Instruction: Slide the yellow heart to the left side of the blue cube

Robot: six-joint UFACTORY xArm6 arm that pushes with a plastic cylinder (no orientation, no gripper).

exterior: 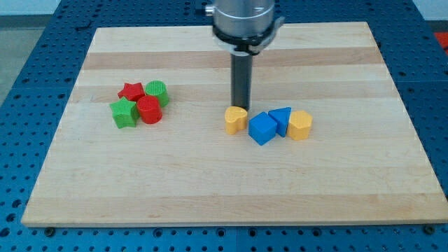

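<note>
Counted on the worktop [210,189], eight blocks in all:
Yellow: two, namely one yellow heart [236,120] and one yellow six-sided block [299,125].
Blue: two, namely one blue cube [262,129] and one blue wedge [281,117].
Red: two, namely one red star [131,91] and one red cylinder [149,110].
Green: two, namely one green star [124,112] and one green cylinder [157,92].

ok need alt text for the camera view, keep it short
My tip stands just behind the yellow heart, which sits left of the blue cube on a wooden board. A second blue block and a yellow block lie right; red and green blocks cluster left.
</note>
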